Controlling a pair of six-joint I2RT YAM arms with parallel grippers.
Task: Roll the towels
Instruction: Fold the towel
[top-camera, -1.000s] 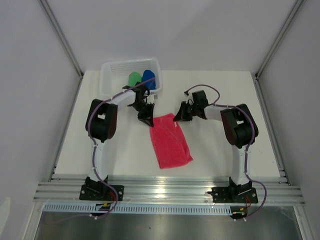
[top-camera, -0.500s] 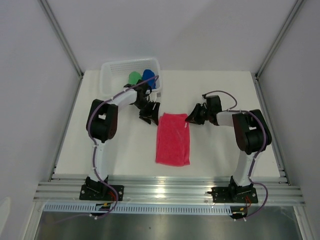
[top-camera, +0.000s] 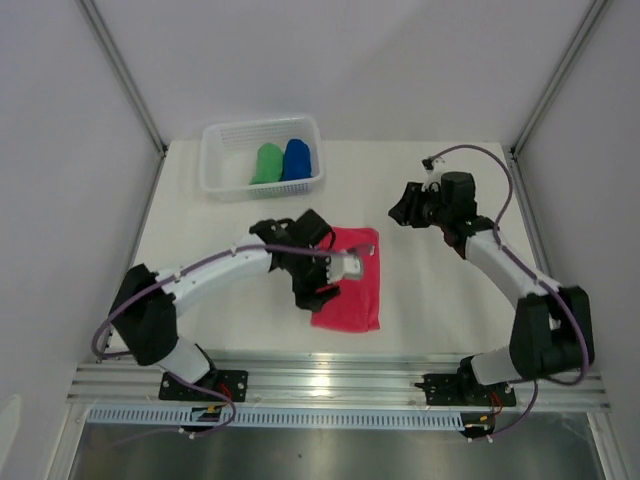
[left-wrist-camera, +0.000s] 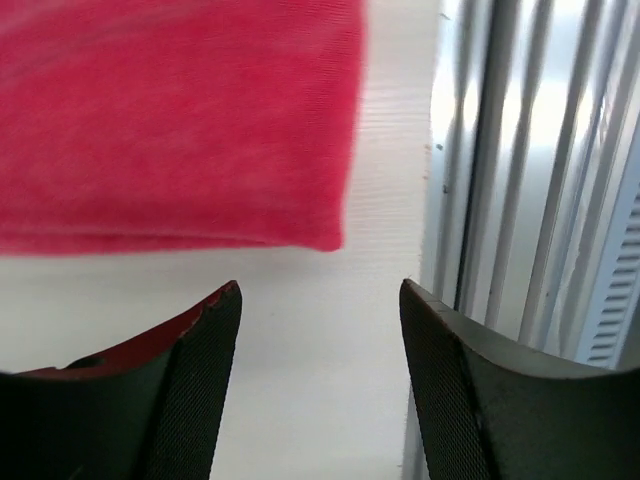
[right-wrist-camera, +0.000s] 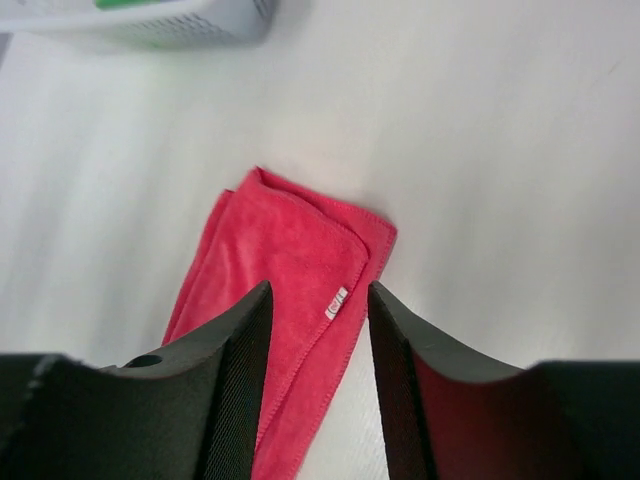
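One pink-red towel (left-wrist-camera: 170, 120) just ahead of left gripper (left-wrist-camera: 320, 300).

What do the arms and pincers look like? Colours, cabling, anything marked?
Both the left arm and right arm have white links with bulky black joint housings. A thin purple cable loops along each. Black bases sit on an aluminium rail. The left pincer and right pincer each have two dark, tapered fingers, finely dotted on the inside. No markings legible.

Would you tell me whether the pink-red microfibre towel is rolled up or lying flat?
Flat, folded but not rolled: the pink-red microfibre towel lies on the white table, layered edges visible at its corner.
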